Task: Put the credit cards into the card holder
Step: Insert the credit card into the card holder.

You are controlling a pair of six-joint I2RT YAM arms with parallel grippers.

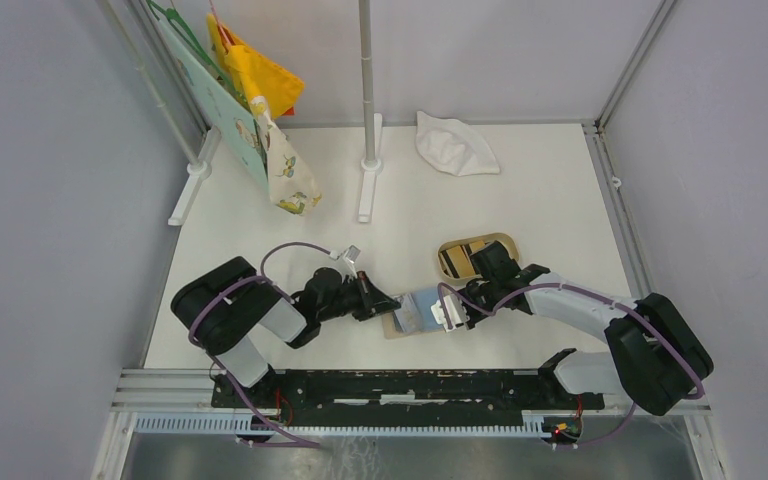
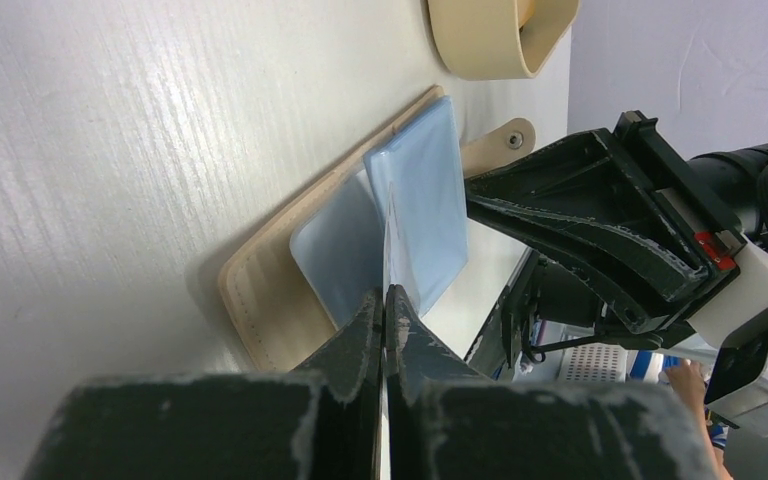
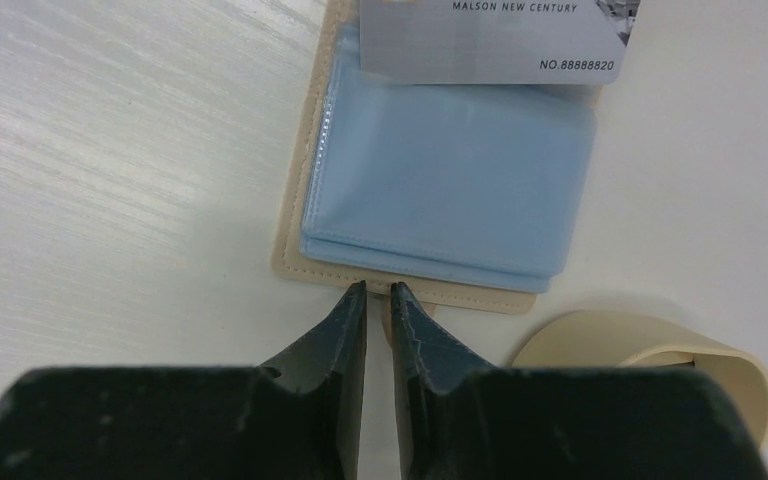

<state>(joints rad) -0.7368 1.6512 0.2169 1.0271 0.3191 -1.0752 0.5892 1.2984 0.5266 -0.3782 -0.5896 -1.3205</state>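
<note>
While the left end effector [image 2: 387, 296] pinches shut on the grey-white plastic credit card over the small beige folding card holder [image 2: 257, 305], open on the white desk [image 2: 110, 150], the right end effector [image 3: 378, 292] sits nearly closed at its edge; whether it grips, I cannot tell. Pushing the card against the holder could shift the holder.

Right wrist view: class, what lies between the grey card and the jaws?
The open card holder fills that stretch: first its light blue pockets, then its beige edge. The right wrist view shows this.
</note>
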